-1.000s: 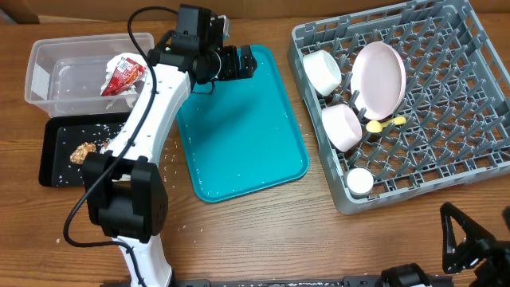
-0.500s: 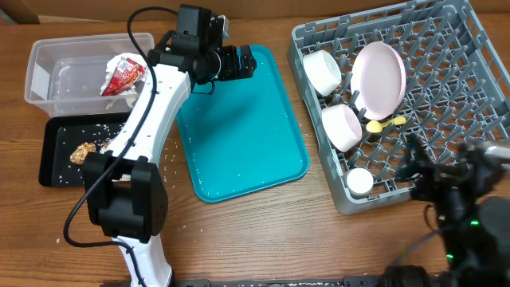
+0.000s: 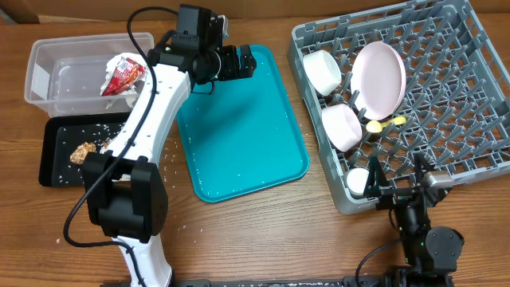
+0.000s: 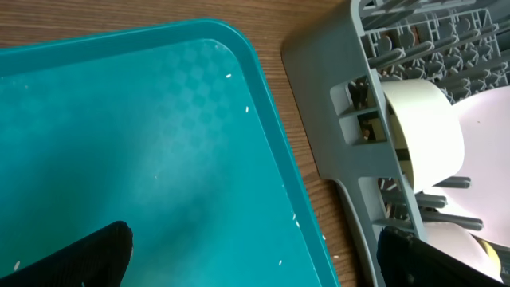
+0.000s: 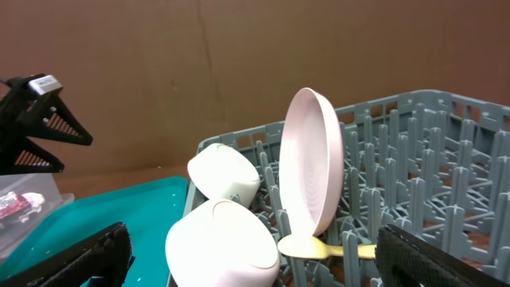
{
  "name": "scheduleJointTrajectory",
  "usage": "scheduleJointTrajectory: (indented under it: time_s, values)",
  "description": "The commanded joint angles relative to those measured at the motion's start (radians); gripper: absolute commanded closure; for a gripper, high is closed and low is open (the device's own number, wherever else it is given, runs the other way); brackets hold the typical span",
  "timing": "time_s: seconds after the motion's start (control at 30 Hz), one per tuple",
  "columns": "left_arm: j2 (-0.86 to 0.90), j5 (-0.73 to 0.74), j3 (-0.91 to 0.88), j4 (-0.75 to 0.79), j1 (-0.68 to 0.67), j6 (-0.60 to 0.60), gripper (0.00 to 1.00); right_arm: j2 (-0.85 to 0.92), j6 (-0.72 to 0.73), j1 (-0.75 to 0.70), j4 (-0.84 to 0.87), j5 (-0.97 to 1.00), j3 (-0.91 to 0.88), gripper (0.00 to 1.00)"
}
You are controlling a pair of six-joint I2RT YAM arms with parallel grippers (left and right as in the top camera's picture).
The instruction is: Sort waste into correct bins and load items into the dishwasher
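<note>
The grey dishwasher rack (image 3: 450,96) holds a pale pink plate (image 3: 378,76) on edge, two white bowls (image 3: 323,70) (image 3: 343,126), a yellow spoon (image 3: 386,123) and a small cup (image 3: 358,182). Crumpled paper with a red wrapper (image 3: 122,76) lies in the clear tub (image 3: 56,80). A brown food lump (image 3: 81,151) and loose rice sit in the black tray (image 3: 56,171). My left gripper (image 3: 236,62) hangs open over the far end of the teal tray (image 3: 247,135), holding nothing. My right gripper (image 3: 397,179) stands open and holds nothing at the rack's near edge, beside the cup. Plate (image 5: 312,163), bowls (image 5: 219,243) and spoon (image 5: 319,249) fill the right wrist view.
Stray rice grains dot the teal tray (image 4: 119,135) and the wood near the left arm's base (image 3: 119,215). The rack's corner (image 4: 319,119) lies just right of the teal tray's edge. A brown wall backs the table in the right wrist view.
The right arm has come down from the lower right corner and swung left to the rack's near edge. The left arm and all objects have stayed put.
</note>
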Motion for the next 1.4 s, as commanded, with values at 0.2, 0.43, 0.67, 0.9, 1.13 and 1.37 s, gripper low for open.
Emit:
scheduleJointTrajectory:
  time_s: [0.2,0.43,0.67,0.9,1.13,1.37]
  values:
    - [0.0,-0.004,0.014,0.004,-0.001,-0.006,0.0,-0.068,0.0,-0.004,-0.046,-0.023,-0.055,0.0]
    - [0.0,-0.004,0.014,0.004,-0.001,-0.006,0.0,-0.068,0.0,-0.004,-0.045,-0.024,-0.055,0.0]
    - [0.0,-0.004,0.014,0.004,-0.001,-0.006,0.0,-0.068,0.0,-0.004,-0.045,-0.024,-0.055,0.0]
    - [-0.051,-0.149,0.014,-0.098,0.006,0.021,0.0,-0.068,0.0,-0.004,-0.045,-0.024,-0.055,0.0]
    - [-0.254,-0.257,-0.005,-0.133,-0.007,0.125,0.0,-0.068,0.0,-0.004,-0.045,-0.024,-0.055,0.0]
    - [-0.542,-0.119,-0.306,0.068,0.0,0.518,0.0,-0.068,0.0,-0.004,-0.045,-0.024,-0.055,0.0]
